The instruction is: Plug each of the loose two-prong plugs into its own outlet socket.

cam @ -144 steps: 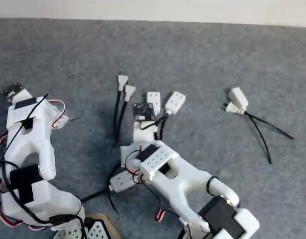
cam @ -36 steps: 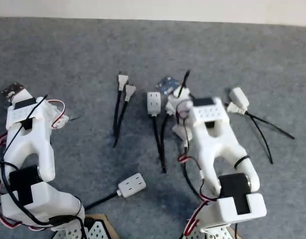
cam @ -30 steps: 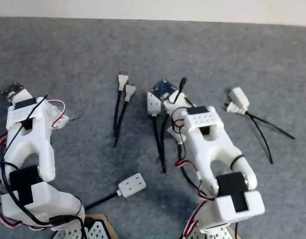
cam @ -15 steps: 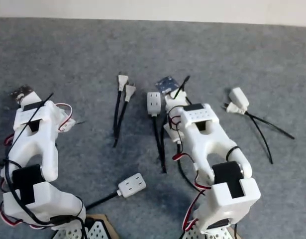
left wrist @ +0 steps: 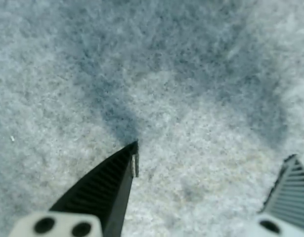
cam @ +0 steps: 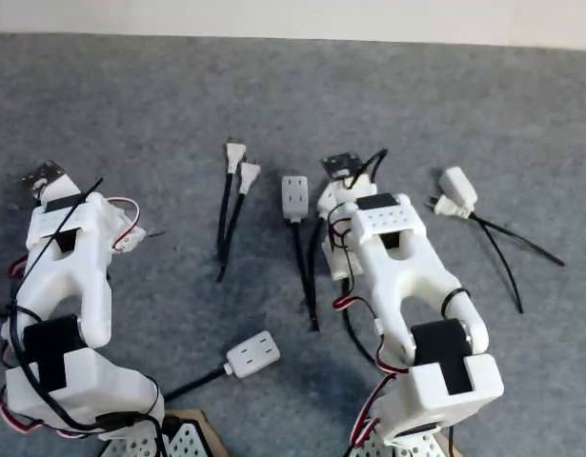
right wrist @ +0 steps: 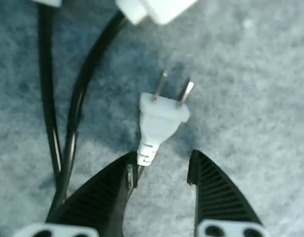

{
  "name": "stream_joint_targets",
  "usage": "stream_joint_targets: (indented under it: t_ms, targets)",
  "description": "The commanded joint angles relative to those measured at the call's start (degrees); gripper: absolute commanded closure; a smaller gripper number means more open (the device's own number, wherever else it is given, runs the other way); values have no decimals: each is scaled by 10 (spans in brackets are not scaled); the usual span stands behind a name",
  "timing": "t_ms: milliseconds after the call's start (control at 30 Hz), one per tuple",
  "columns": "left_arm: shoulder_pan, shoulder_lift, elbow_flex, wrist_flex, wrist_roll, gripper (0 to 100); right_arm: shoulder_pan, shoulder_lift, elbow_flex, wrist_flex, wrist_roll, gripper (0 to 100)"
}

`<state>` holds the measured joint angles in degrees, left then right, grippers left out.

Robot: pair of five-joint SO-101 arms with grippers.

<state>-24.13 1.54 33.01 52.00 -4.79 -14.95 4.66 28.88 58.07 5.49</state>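
Near the table's (cam: 131,105) front edge lies a socket (cam: 252,353). By the left edge the left gripper (left wrist: 213,155) hangs over bare surface, jaws spread. Mid-table, the right gripper (right wrist: 162,163) (jaws also spread) flanks a plug's (right wrist: 164,118) cord end. Three more plugs (cam: 237,164) lie beyond.

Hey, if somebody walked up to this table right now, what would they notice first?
Probably the white two-prong plug lying on the gray carpet just ahead of the right hand's open fingers. Then the white outlet socket mid-table beside that arm, and a second socket nearer the arm bases.
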Motion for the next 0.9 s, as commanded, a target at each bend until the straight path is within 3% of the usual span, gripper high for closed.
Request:
stream_joint_targets:
  t_ms: [0, 267, 467, 600, 867]
  targets:
    - [10, -8, -1, -4, 4, 575, -25, -29, -7, 6, -47, 836]
    - [10, -8, -1, -3, 4, 575, -78, -23, 69, -95, -127, 836]
    - [10, -8, -1, -3, 4, 575, -40, -22, 72, -116, -124, 843]
    - [9, -8, 0, -3, 4, 575, -30, -22, 73, -128, -118, 954]
    - [11, -7, 0, -4, 4, 575, -31, -22, 72, -129, -93, 962]
